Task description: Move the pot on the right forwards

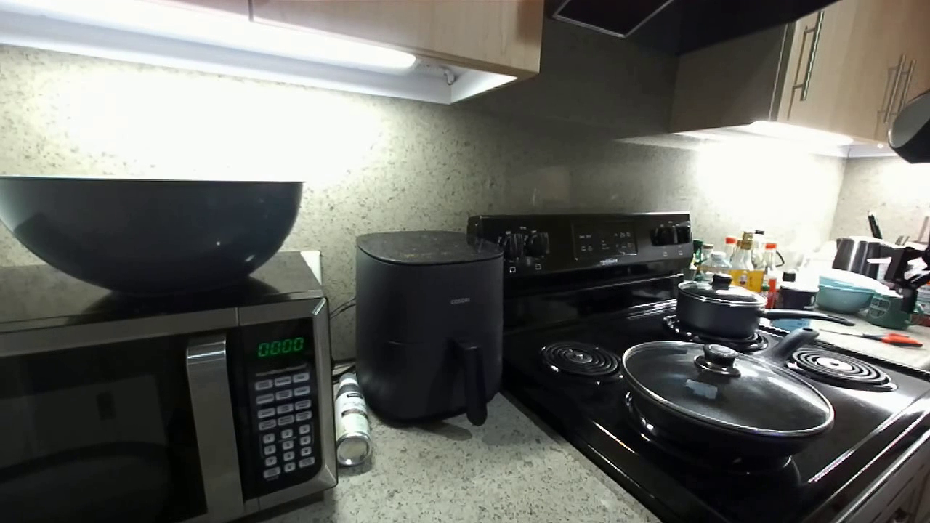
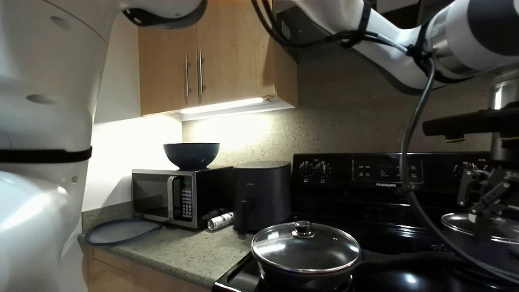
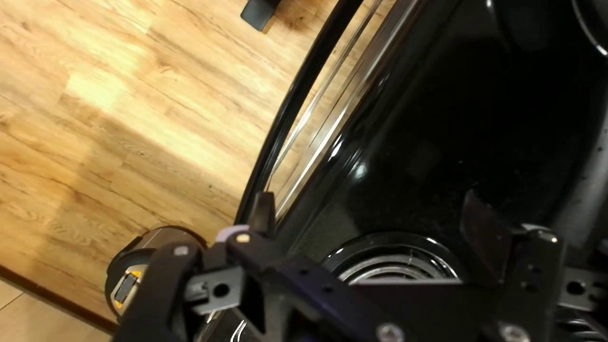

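Observation:
The pot (image 1: 719,312), a small dark saucepan with a glass lid, sits on a rear burner in an exterior view. Its straight dark handle (image 1: 810,315) points right. It shows partly behind the gripper at the right of an exterior view (image 2: 462,240). The wide lidded pan (image 1: 726,421) stands on a front burner and also shows in an exterior view (image 2: 306,253). My gripper (image 3: 375,223) is open and empty above the stove's front right part in the wrist view. It also shows in both exterior views (image 2: 472,217) (image 1: 910,290), near the handle side of the pot.
The wide pan's handle (image 1: 788,345) points toward the pot side. A bare coil burner (image 1: 843,367) lies right of it. An air fryer (image 1: 429,327) and microwave (image 1: 167,407) stand left. Bottles (image 1: 745,265), a green mug (image 1: 890,311) and red-handled scissors (image 1: 897,338) lie right.

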